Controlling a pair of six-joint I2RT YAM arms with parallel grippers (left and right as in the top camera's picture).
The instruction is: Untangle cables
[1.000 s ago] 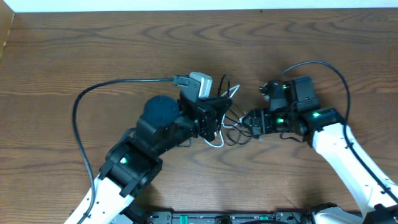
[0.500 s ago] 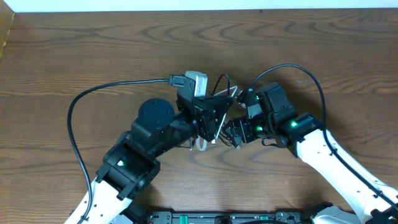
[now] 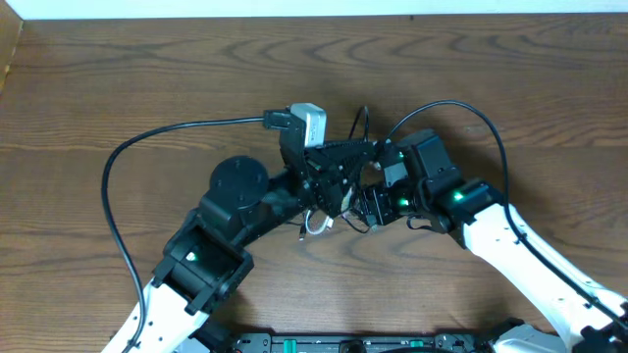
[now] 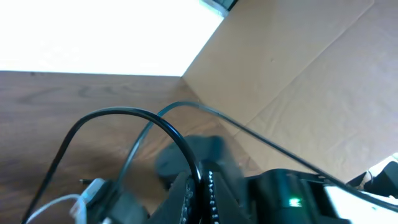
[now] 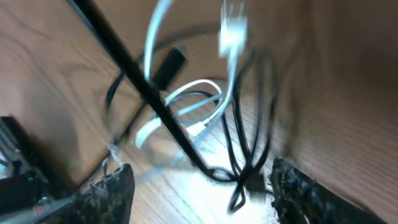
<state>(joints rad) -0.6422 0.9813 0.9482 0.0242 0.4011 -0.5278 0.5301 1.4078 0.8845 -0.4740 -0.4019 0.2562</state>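
The cables (image 3: pixel 329 218) are a small tangle of thin black and white cords hanging above the wooden table, between my two grippers. My left gripper (image 3: pixel 343 175) is shut on a black cable (image 4: pixel 186 149) that arches up out of its jaws; a white cord with a plug (image 4: pixel 62 205) hangs blurred to its lower left. My right gripper (image 3: pixel 365 204) is close against the left one. In the right wrist view it is open (image 5: pixel 199 193), with black loops (image 5: pixel 245 155) and a white cord (image 5: pixel 199 102) lying between and just ahead of its fingers.
A thick black robot wire (image 3: pixel 147 147) loops over the table to the left wrist camera (image 3: pixel 309 123). Another (image 3: pixel 461 106) arcs over the right arm. A cardboard wall (image 4: pixel 298 74) stands beyond the table, and the table's far edge (image 3: pixel 294 18) runs along the top.
My right arm has swung left and closed in on the left gripper. The left gripper has shifted slightly up and left with the black cable, and the cable bunch has drawn in under both grippers.
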